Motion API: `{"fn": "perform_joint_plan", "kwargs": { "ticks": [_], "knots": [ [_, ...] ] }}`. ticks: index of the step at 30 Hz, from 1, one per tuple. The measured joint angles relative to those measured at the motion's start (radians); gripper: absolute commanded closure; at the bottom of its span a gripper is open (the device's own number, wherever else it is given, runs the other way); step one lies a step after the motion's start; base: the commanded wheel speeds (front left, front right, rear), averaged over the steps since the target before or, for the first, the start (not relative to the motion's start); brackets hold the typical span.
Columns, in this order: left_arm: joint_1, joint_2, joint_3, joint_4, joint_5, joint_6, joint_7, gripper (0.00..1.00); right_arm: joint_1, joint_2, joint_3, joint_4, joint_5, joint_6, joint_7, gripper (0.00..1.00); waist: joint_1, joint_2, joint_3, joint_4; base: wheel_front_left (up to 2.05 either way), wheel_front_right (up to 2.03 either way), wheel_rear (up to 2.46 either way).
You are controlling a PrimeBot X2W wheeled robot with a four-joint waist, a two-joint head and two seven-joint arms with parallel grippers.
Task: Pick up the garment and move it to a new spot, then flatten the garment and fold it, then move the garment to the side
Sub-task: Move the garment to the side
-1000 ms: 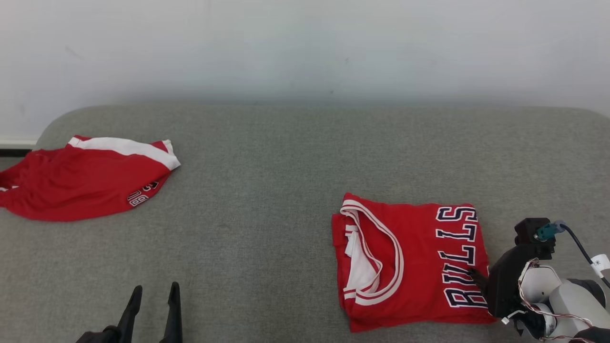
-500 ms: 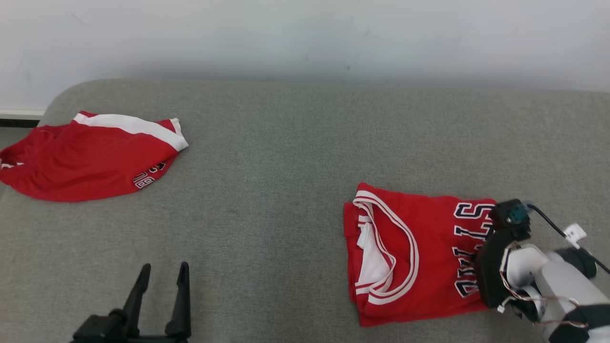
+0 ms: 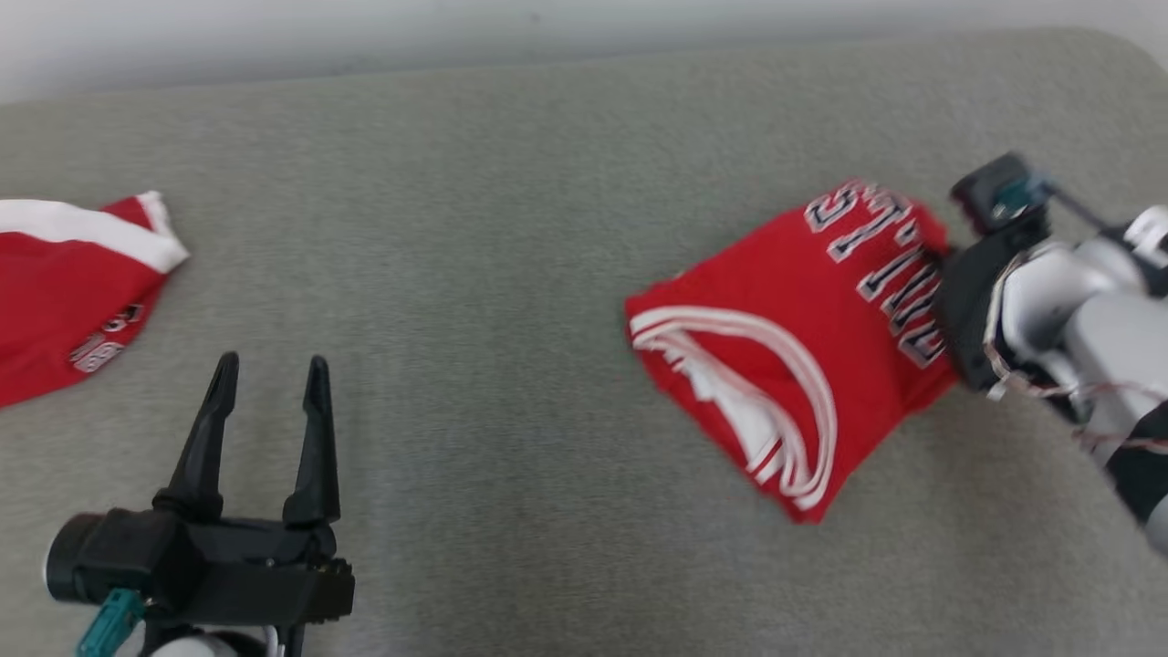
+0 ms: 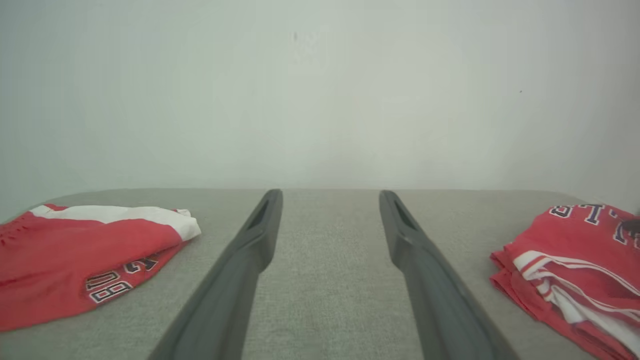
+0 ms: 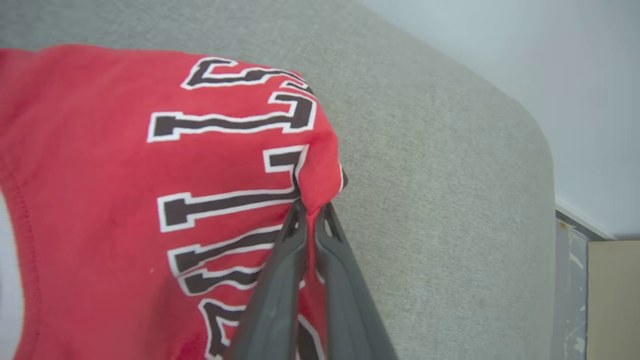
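The folded red jersey (image 3: pixel 785 365) lies slantwise near the grey cushion's (image 3: pixel 511 274) right end, collar toward the cushion's front, lettered edge toward its back corner and seemingly lifted by the clamped right gripper (image 5: pixel 310 210); bare cushion spreads leftward, where the left gripper (image 3: pixel 269 374) stands open.

Bare test room or lab mock-up, not a lived-in home: wide grey upholstered pad (image 3: pixel 511 274) with rounded corners, blank white wall (image 4: pixel 320 100) at 12 o'clock. On the pad: red jersey (image 3: pixel 821 301) at 3 o'clock, red shorts (image 3: pixel 64 301) at 9.
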Motion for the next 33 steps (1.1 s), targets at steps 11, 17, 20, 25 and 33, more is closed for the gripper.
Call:
{"fn": "perform_joint_plan", "kwargs": {
  "ticks": [11,17,20,25,33],
  "knots": [
    [-0.107,0.111,-0.078,-0.089,0.04,0.0,0.0,0.0,-0.179,-0.071,-0.114,0.181,-0.063,0.0,-0.221,1.0,0.0,0.0,0.169,-0.159,0.0,0.0,0.0],
    [-0.147,0.158,-0.122,-0.121,0.042,0.0,0.0,0.0,-0.229,-0.123,-0.18,0.262,-0.166,0.0,-0.348,1.0,0.0,0.0,0.263,-0.22,0.0,0.0,0.0],
    [-0.162,0.178,-0.132,-0.133,0.042,0.0,0.0,0.0,-0.248,-0.141,-0.19,0.289,-0.217,0.0,-0.397,1.0,0.0,-0.0001,0.304,-0.242,0.0,0.0,0.0],
    [-0.182,0.207,-0.144,-0.136,0.032,0.0,0.0,0.0,-0.288,-0.156,-0.197,0.318,-0.326,0.0,-0.458,1.0,0.0,-0.0001,0.356,-0.269,0.0,0.0,0.0],
    [-0.193,0.198,-0.151,-0.142,0.023,0.007,0.0,0.0,-0.307,-0.15,-0.245,0.355,-0.457,0.0,-0.548,0.0,-0.0002,-0.0003,0.371,-0.271,0.0,0.0,0.0]
  ]
}}
